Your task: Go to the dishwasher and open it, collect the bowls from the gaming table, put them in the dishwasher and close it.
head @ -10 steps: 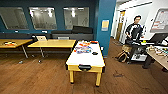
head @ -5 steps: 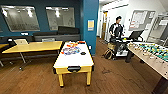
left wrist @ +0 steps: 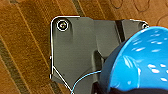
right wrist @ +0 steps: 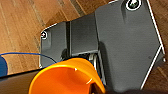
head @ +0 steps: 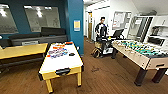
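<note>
No legible text — anywhere.

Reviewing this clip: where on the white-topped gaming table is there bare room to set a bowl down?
The gaming table's near end, between the colourful graphic and its yellow front edge, is bare. The middle is busier: a black disc lies beside the graphic.

The head view is soft and blurred, bending at its edges; ceiling lights glare off the glass panels (head: 42, 18) at upper left. White highlights speckle the blue bowl (left wrist: 140, 62).

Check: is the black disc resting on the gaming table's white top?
Touching. The head view shows the black disc lying flat on the gaming table.
</note>
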